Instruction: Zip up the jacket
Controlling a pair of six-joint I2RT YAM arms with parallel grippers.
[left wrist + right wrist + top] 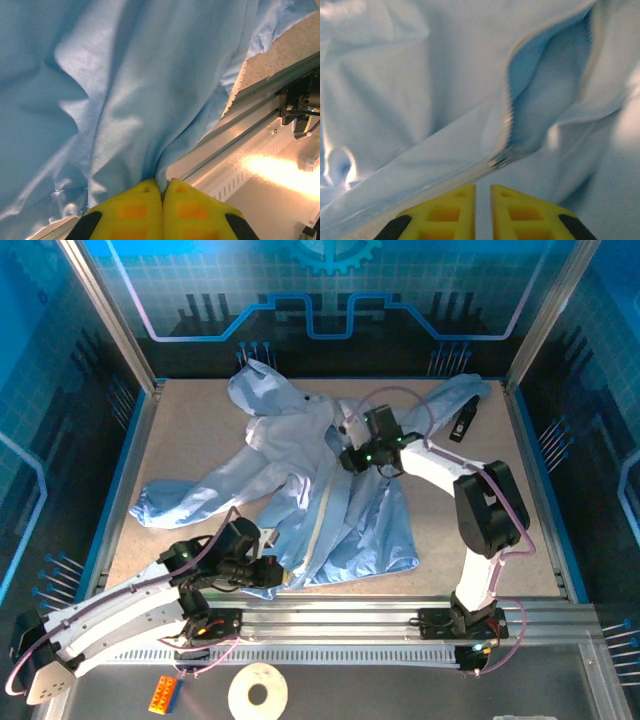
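One crumpled pale-blue jacket (300, 470) sprawls overhead, the left gripper (268, 572) at its near hem, the right gripper (352, 455) mid-front. Left wrist: closed fingers pinch a jacket fold. Right wrist: fingers slightly parted, empty, the zipper slider (501, 161) just ahead, teeth gaping beyond.

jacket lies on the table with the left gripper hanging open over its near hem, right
Not open: the left wrist view shows the left gripper shut on the jacket fabric at its near hem. The jacket does lie on the table.
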